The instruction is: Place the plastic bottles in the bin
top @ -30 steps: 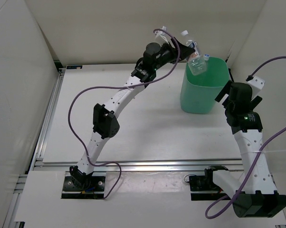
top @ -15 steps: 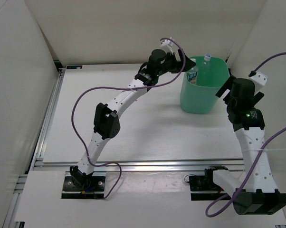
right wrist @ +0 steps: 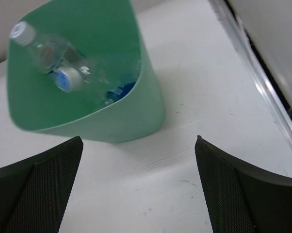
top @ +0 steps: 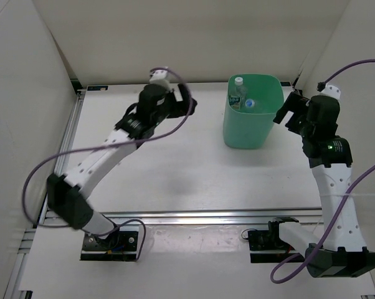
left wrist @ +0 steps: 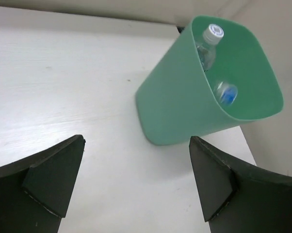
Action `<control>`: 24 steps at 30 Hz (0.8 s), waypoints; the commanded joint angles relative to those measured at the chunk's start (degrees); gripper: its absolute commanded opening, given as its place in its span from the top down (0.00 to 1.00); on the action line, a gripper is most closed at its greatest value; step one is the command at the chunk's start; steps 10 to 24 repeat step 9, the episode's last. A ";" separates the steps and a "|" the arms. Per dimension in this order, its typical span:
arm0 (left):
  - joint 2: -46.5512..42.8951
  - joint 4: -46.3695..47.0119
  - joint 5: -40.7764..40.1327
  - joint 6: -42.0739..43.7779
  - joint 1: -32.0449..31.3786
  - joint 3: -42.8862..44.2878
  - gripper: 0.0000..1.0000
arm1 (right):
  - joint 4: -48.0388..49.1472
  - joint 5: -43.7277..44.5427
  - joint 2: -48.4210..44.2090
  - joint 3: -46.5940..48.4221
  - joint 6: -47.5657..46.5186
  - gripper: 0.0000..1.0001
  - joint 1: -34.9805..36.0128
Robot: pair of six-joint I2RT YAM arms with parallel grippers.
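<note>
The mint-green bin (top: 243,134) stands at the back right of the table. Clear plastic bottles lie inside it: one with a white cap (top: 238,81) leans on the left wall, and a second bottle with blue on it (top: 250,103) is beside it. The left wrist view shows the bin (left wrist: 185,111), the capped bottle (left wrist: 211,36) and a blurred blue-labelled bottle (left wrist: 227,93). My left gripper (top: 187,104) (left wrist: 136,145) is open and empty, left of the bin. My right gripper (top: 287,112) (right wrist: 139,141) is open and empty, just right of the bin (right wrist: 131,121).
White walls enclose the table on three sides. A metal rail (top: 175,215) runs along the table's near edge and another (right wrist: 262,87) along its left side. Purple cables (top: 50,168) loop off both arms.
My left gripper opened and let the clear bottle drop into the bin, then the left arm swung back to the left. The bin has shifted slightly left. The right arm edged toward the back.
</note>
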 commanded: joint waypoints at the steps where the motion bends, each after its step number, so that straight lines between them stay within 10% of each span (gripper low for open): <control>1: -14.04 -2.90 -14.71 -0.42 -0.79 -11.63 0.00 | 1.70 -10.40 -0.03 3.22 -3.97 0.00 0.80; 9: -33.74 -16.58 -36.97 -1.13 -0.79 -27.65 0.00 | 1.44 -16.91 1.73 5.24 -2.92 0.00 2.03; 24: -33.74 -16.58 -36.97 -1.13 -0.79 -27.65 0.00 | 1.44 -16.91 1.73 5.24 -2.92 0.00 2.03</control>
